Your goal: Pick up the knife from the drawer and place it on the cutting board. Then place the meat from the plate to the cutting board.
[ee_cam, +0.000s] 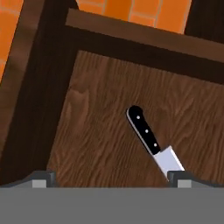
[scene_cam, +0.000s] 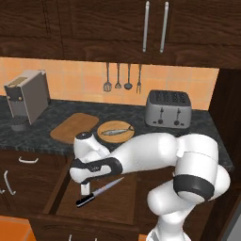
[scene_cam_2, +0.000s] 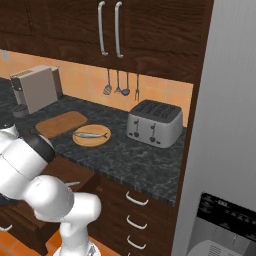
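A: Hand view first. How does the claw (ee_cam: 111,177) stand?

B: Wide apart and holding nothing. Its two dark fingertips (ee_cam: 43,177) rise from the picture's bottom edge, well in from the corners, above the lighter wooden floor of the drawer (ee_cam: 105,131).

A: And the knife (ee_cam: 153,142)?

B: It lies flat on that floor, slanted, the black riveted handle pointing away from the claw and the silver blade running down beside one fingertip. I cannot tell whether that tip touches it.

A: What does the left base view give?

B: The hand hangs low inside the pulled-out drawer, just above the knife, which is the one thing I can make out in there.

A: Then up on the surface (scene_cam: 197,122)?

B: The plate (scene_cam: 116,130) holds the meat (scene_cam: 116,132), a slender grey fish lying across it. The cutting board (scene_cam: 74,127) lies just beside the plate with nothing on it. A toaster (scene_cam: 168,109) stands farther along, a coffee machine (scene_cam: 27,98) at the other end, and utensils (scene_cam: 123,77) hang on the orange wall.
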